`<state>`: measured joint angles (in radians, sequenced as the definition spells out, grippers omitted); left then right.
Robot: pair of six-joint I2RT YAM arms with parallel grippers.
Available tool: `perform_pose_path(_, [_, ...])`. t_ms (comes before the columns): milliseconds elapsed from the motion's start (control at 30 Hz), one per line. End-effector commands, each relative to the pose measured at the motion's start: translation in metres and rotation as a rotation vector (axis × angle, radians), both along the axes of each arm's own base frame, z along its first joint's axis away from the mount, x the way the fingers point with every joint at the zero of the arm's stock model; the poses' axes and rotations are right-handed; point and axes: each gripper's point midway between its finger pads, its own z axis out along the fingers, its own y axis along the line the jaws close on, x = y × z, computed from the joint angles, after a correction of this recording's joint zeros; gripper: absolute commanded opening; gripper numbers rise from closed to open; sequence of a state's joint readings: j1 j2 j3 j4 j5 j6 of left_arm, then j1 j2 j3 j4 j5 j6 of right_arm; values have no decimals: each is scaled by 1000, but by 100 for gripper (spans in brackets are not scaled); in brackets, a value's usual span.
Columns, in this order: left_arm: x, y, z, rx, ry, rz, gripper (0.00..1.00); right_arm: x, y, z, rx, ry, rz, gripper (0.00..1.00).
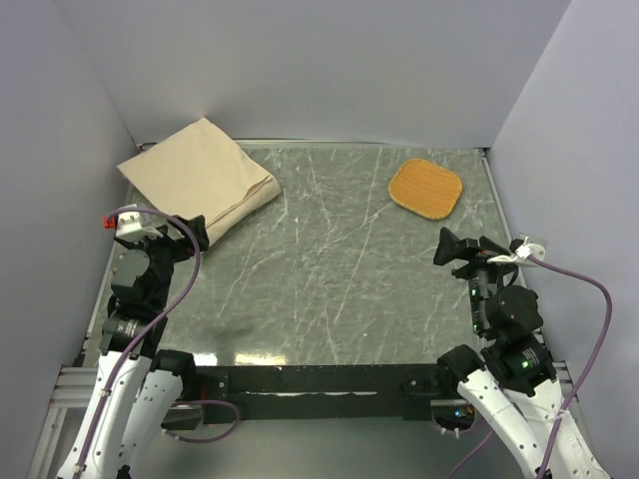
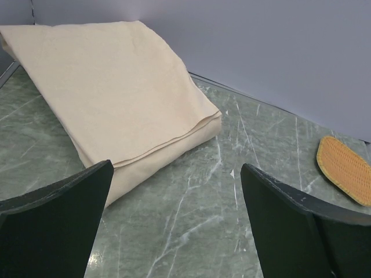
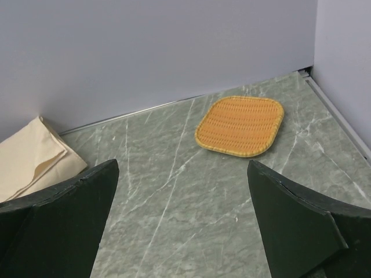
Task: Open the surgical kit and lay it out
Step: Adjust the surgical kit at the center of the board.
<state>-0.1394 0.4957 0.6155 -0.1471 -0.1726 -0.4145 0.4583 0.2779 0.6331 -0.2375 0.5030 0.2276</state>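
- Your left gripper [image 1: 197, 233] hangs empty, fingers spread wide, near the folded beige cloth bundle [image 1: 200, 180], which lies still wrapped in the table's [image 1: 329, 289] far-left corner.
- Your right gripper [image 1: 442, 247] is also spread wide and empty, facing the orange pad [image 1: 425, 189].

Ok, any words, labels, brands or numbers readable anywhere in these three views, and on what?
None can be read in any view.
The folded beige cloth, the orange woven pad and the green marbled table bear no print or label.
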Motion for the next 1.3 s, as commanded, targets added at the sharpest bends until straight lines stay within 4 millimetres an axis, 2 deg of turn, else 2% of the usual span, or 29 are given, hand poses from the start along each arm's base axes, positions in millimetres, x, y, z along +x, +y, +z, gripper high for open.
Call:
perform_pose_path(0, [2, -4, 13, -23, -24, -16, 99, 1, 3, -2, 21, 1, 8, 100])
perform_pose_path(133, [8, -4, 12, -58, -3, -2, 99, 8, 18, -6, 26, 20, 69, 100])
perform_pose_path(333, [27, -14, 11, -118, 47, -22, 99, 26, 63, -17, 70, 66, 248, 100])
perform_pose_path(367, [34, -16, 5, -126, 74, -23, 99, 33, 70, -25, 73, 107, 263, 100])
perform_pose_path(400, [37, -17, 7, -135, 80, -22, 100, 35, 80, -23, 103, 120, 303, 100])
perform_pose_path(433, [46, -19, -2, -150, 120, -20, 99, 39, 88, -25, 114, 139, 327, 100])
perform_pose_path(467, [50, -20, -7, -157, 149, -16, 100, 49, 98, -38, 119, 203, 343, 100])
perform_pose_path(500, [54, -21, -1, -168, 154, -16, 99, 52, 109, -34, 158, 224, 381, 100])
perform_pose_path(533, [64, -24, -14, -178, 207, -18, 99, 56, 117, -37, 166, 256, 407, 100])
perform_pose_path(600, [74, -27, -11, -191, 228, -23, 100, 71, 142, -46, 182, 343, 472, 100])
perform_pose_path(633, [83, -30, -22, -200, 269, -28, 99, 77, 148, -45, 198, 356, 480, 100])
perform_pose_path(667, [88, -27, -18, -209, 269, -21, 99, 86, 161, -54, 208, 397, 511, 100])
perform_pose_path(700, [93, -25, -21, -219, 279, -12, 99, 91, 167, -56, 243, 413, 519, 100])
perform_pose_path(733, [99, -24, -30, -236, 308, -7, 99, 101, 177, -67, 257, 444, 523, 100])
perform_pose_path(800, [107, -10, -32, -266, 316, 26, 100, 112, 190, -66, 314, 463, 522, 100])
perform_pose_path(833, [113, 1, -42, -276, 347, 54, 100, 122, 197, -83, 326, 511, 506, 100])
perform_pose_path(867, [117, 2, -39, -279, 347, 53, 99, 126, 206, -80, 367, 525, 509, 100])
perform_pose_path(900, [121, 16, -41, -286, 353, 89, 99, 134, 214, -78, 393, 520, 515, 100])
perform_pose_path(933, [125, 29, -52, -297, 382, 129, 99, 144, 221, -95, 409, 561, 494, 100])
perform_pose_path(967, [128, 37, -51, -301, 381, 150, 100, 151, 231, -89, 454, 560, 492, 100])
perform_pose_path(1067, [133, 66, -62, -330, 397, 221, 99, 167, 262, -100, 525, 588, 504, 100])
perform_pose_path(1100, [133, 73, -64, -337, 397, 238, 99, 167, 276, -101, 540, 596, 526, 100])
perform_pose_path(1133, [133, 88, -69, -346, 398, 275, 99, 176, 291, -107, 556, 601, 536, 100])
perform_pose_path(1200, [133, 100, -77, -361, 408, 307, 99, 183, 310, -113, 603, 620, 543, 100])
perform_pose_path(1233, [133, 109, -85, -373, 422, 326, 100, 190, 329, -120, 615, 628, 563, 100])
perform_pose_path(1267, [134, 113, -89, -384, 426, 333, 100, 193, 338, -123, 648, 642, 573, 100])
